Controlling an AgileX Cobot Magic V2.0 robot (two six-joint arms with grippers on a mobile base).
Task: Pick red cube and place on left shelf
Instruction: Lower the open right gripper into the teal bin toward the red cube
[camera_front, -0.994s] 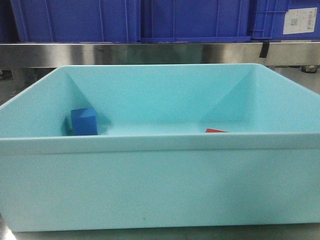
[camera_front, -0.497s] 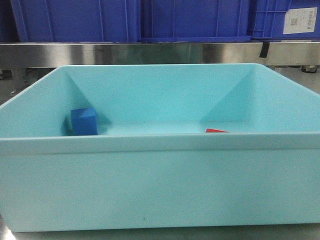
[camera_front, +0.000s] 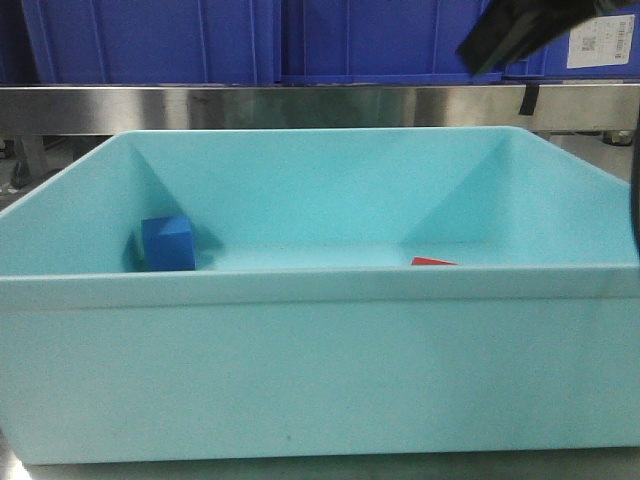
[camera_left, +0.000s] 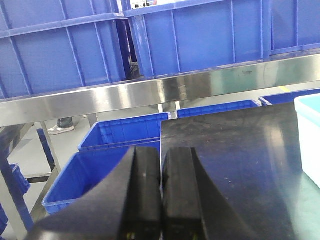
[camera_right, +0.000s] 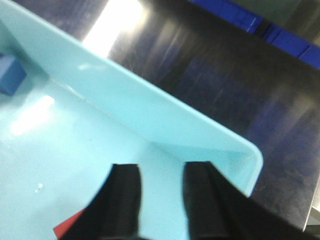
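The red cube (camera_front: 432, 261) lies on the floor of the light-blue bin (camera_front: 300, 370) at the right; only a sliver shows over the front wall. In the right wrist view the red cube (camera_right: 67, 229) peeks out beside the left finger. My right gripper (camera_right: 161, 172) hangs open above the bin's right corner, nothing between its fingers. Part of the right arm (camera_front: 520, 30) shows dark at the top right of the front view. My left gripper (camera_left: 160, 170) is shut on nothing, off to the side over a black tabletop (camera_left: 240, 165). A steel shelf (camera_front: 300, 105) runs behind the bin.
A blue cube (camera_front: 168, 243) sits in the bin's left part, also the blue cube (camera_right: 10, 74) in the right wrist view. Blue crates (camera_front: 250, 40) stand on the steel shelf. More blue crates (camera_left: 120, 137) sit on the floor below the steel rail (camera_left: 150, 95).
The dark right arm has come into the top right of the front view, with a dark edge at the right border. Both cubes and the bin have not moved.
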